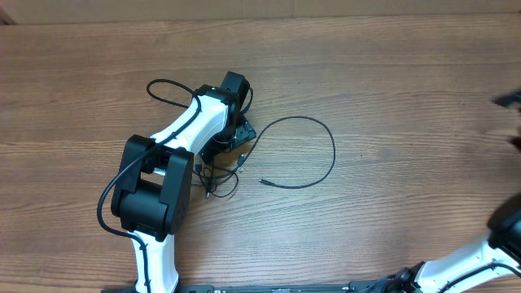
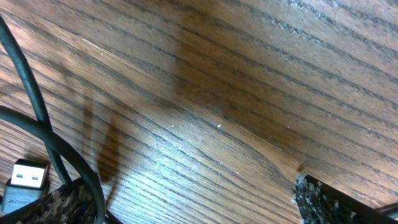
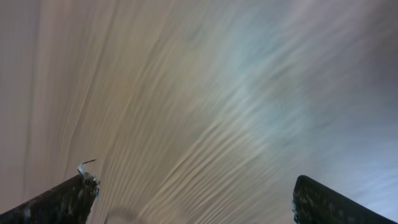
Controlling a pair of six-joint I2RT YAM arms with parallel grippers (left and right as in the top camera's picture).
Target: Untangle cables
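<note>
Left pincer [image 1: 238, 132] stands over the tangled end of the cables [image 1: 220, 172] on the table [image 1: 391, 81]; one cable loops right. Left wrist: jaws wide apart, empty; cables and a plug [image 2: 25, 177] lie beside one finger. Right wrist: right pincer [image 3: 193, 196] wide apart, empty; view blurred.

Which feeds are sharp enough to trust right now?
Overhead: sharp, evenly lit, cables clear. Left wrist: crisp grain and USB plug, soft shadow across the table. Right wrist: motion-blurred, wood smeared; only the right tool reads clearly.
</note>
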